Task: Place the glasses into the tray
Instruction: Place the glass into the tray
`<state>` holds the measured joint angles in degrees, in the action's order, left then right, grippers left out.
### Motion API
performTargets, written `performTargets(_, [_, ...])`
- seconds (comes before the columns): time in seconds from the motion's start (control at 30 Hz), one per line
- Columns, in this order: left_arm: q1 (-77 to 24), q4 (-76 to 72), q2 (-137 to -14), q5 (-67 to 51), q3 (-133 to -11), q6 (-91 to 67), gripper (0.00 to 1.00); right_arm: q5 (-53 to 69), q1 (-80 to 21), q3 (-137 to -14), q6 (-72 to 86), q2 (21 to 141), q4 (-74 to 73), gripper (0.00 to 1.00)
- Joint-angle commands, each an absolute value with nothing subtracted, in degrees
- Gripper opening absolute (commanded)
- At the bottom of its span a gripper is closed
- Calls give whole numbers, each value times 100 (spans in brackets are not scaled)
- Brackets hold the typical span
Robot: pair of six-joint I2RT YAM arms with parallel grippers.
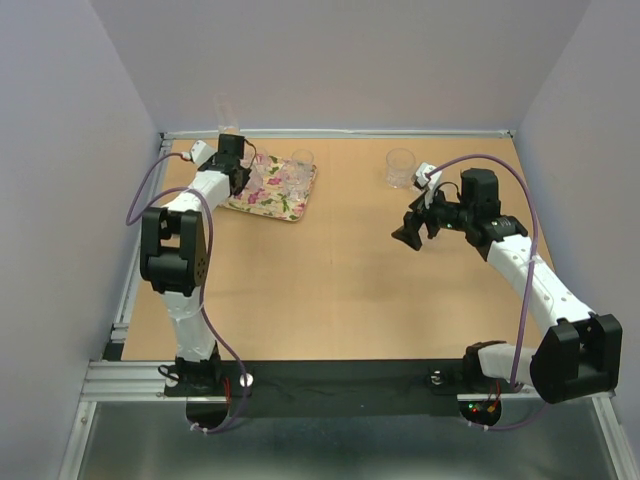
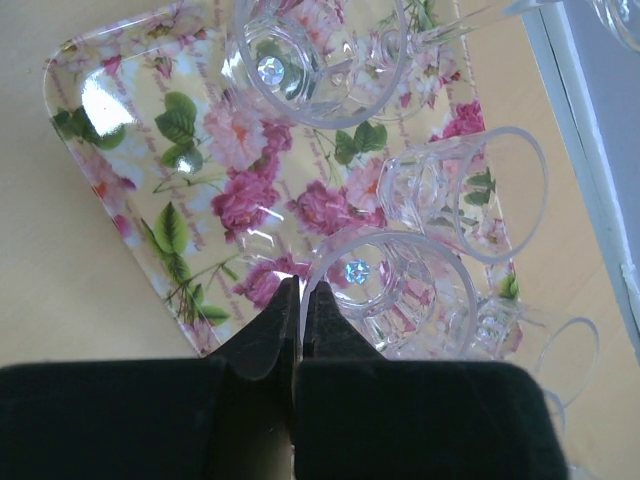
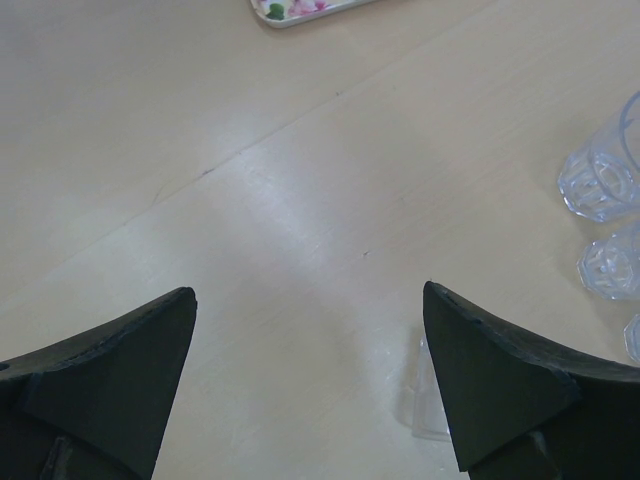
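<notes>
The flowered tray [image 2: 130,140] lies at the table's back left [image 1: 285,207]. Several clear glasses stand on it in the left wrist view: one at the far end [image 2: 320,60], more on the right [image 2: 470,190], and a near one [image 2: 400,290]. My left gripper [image 2: 302,290] is shut on the near glass's rim, one finger inside and one outside; from above it [image 1: 240,178] sits over the tray's left side. My right gripper [image 1: 415,235] hovers open over bare table [image 3: 310,295], holding nothing. Another glass [image 1: 400,167] stands on the table behind it; three glasses [image 3: 605,175] [image 3: 615,265] show at the right wrist view's edge.
A tall clear glass [image 1: 226,112] stands by the back wall behind the tray. One more glass [image 1: 302,158] is at the tray's far corner. Grey walls close in the table on three sides. A tray corner [image 3: 300,8] shows at the top of the right wrist view.
</notes>
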<state>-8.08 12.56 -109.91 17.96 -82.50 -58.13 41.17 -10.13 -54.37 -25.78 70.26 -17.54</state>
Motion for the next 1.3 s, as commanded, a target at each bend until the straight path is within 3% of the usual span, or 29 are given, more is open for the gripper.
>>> performTargets(0.0, [-738, 1459, -11109, 2179, -8727, -5810, 0, 4087, -967, -5317, -2681, 6855, -1529, 99])
performTargets(0.6, [-694, 1978, -11760, 2522, -9536, -5642, 8, 4060, -940, -5317, -2681, 6855, -1529, 99])
performTargets(1.27, [-694, 2057, -11743, 2505, -9764, -5467, 39, 4078, -870, -5317, -2672, 6803, -1538, 99])
